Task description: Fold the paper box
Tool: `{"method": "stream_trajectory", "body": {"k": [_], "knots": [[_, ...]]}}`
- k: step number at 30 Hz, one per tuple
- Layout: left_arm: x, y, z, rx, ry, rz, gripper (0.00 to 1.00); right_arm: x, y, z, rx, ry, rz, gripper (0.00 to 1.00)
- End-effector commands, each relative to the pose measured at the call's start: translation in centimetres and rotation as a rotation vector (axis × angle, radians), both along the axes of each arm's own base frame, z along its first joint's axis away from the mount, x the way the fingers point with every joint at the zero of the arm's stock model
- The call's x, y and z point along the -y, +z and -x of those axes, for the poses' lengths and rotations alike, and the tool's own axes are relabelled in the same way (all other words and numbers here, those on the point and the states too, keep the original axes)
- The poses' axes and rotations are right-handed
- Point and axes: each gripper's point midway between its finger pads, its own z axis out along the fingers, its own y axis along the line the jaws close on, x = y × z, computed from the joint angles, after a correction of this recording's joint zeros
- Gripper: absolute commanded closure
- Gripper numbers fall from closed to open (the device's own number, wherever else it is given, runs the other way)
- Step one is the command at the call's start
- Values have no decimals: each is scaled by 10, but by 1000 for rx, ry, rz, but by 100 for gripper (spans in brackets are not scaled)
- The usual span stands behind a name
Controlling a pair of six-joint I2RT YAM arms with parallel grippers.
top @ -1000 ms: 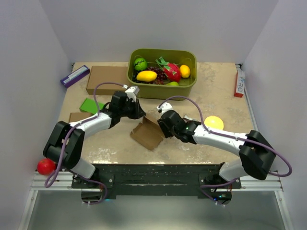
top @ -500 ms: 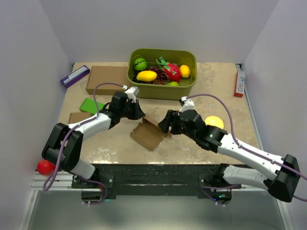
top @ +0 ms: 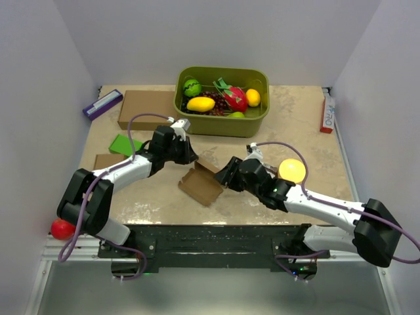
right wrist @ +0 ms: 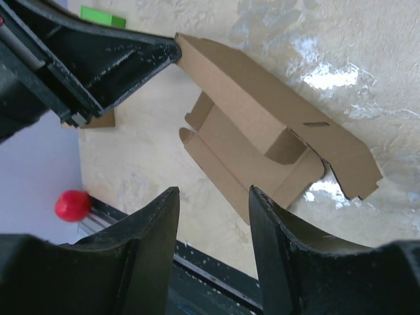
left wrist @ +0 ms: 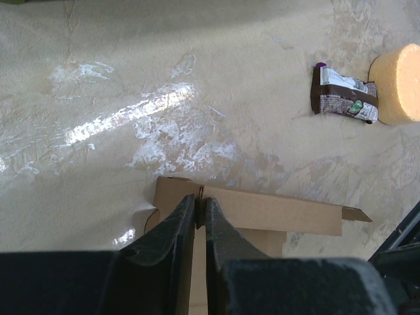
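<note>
The paper box (top: 202, 184) is a half-folded brown cardboard cutout in the middle of the table, one wall raised and tabs sticking out. My left gripper (top: 189, 156) is shut on the box's upper flap. In the left wrist view its tips (left wrist: 200, 205) pinch the thin cardboard edge (left wrist: 275, 211). My right gripper (top: 226, 178) hangs just right of the box. In the right wrist view it stands open (right wrist: 213, 193) with nothing between its fingers. The box (right wrist: 262, 128) lies just beyond those fingertips, apart from them.
A green bin (top: 220, 126) of toy fruit stands behind the box. A large brown carton (top: 146, 108), a purple box (top: 102, 104), a green block (top: 123, 144) and a small brown carton (top: 105, 159) lie to the left. A yellow cylinder (top: 292, 170) and snack wrapper (left wrist: 344, 100) lie on the right.
The right arm swung out and stretched, then drew back, and its gripper stays by the box's right edge. Its jaws widened, then narrowed somewhat. The left gripper kept its pinch without moving.
</note>
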Motion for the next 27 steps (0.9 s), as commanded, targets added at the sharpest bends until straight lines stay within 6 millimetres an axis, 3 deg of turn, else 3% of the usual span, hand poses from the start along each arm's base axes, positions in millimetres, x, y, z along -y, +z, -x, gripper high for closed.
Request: {"method": "stream_trajectory", "body": {"k": [1, 20, 27], "knots": [[-25, -47, 36, -177, 6, -142, 100, 1, 1, -21, 34, -104, -24, 51], [-21, -42, 38, -170, -7, -121, 100, 10, -26, -40, 26, -212, 13, 56], [-16, -42, 45, -176, -27, -112, 100, 13, -18, -51, 65, -251, -35, 58]]}}
